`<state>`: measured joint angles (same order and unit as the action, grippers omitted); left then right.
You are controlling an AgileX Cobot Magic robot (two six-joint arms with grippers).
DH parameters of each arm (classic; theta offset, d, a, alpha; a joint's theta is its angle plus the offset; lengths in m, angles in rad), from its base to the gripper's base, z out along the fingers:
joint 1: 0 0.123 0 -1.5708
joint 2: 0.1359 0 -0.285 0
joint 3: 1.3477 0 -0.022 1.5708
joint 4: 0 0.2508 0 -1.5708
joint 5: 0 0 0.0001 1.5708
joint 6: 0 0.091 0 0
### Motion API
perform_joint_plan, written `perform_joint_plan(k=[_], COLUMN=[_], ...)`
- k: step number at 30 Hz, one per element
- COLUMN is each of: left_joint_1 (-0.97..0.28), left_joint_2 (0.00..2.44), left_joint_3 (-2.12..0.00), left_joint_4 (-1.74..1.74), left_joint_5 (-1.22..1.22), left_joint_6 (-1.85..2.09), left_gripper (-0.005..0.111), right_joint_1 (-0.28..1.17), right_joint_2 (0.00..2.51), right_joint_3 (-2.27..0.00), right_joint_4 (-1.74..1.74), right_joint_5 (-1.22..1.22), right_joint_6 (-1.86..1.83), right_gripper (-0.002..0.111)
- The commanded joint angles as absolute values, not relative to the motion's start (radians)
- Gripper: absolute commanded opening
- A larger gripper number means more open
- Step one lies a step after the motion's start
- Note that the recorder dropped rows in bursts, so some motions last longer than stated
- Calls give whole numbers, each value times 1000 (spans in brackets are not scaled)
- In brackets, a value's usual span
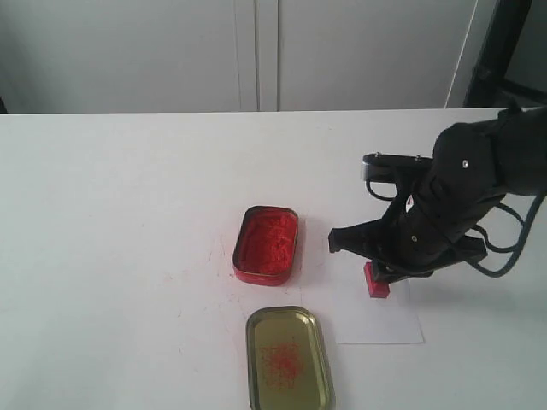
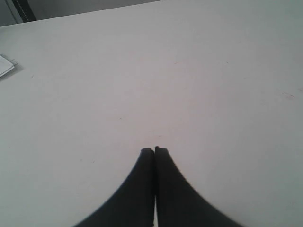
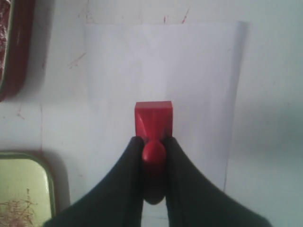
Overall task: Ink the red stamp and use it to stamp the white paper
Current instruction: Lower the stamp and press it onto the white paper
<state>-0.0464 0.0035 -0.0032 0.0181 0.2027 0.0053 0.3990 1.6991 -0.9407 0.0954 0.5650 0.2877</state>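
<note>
The red stamp (image 1: 375, 281) (image 3: 153, 122) stands upright with its square base on the white paper (image 1: 376, 320) (image 3: 199, 75). My right gripper (image 1: 382, 272) (image 3: 154, 142) is shut on its stubby handle, directly above the sheet. No imprint shows on the visible paper. The open red tin of ink paste (image 1: 267, 243) (image 3: 12, 42) lies to the left of the paper. My left gripper (image 2: 154, 150) is shut on nothing, over bare tabletop, and does not appear in the exterior view.
The tin's lid (image 1: 289, 359) (image 3: 23, 189), gold inside with red smears, lies in front of the ink tin, just left of the paper. Red smudges mark the table near the tin. A small white object (image 2: 5, 65) lies far off in the left wrist view.
</note>
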Motion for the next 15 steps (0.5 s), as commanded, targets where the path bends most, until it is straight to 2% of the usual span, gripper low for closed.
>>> perform_joint_plan(k=[1,15], left_joint_1=[-43,-43], left_joint_2=[0,0], left_joint_3=[0,0], left_joint_4=[17,17], left_joint_5=[203,203], left_joint_6=[8,8], left_gripper=[0,0], right_joint_1=[400,424], right_joint_2=[1689,1689], right_joint_3=[-873,-957], right_joint_4=[97,67], right_joint_5=[476,599], right_joint_6=[291,319], right_gripper=[0,0])
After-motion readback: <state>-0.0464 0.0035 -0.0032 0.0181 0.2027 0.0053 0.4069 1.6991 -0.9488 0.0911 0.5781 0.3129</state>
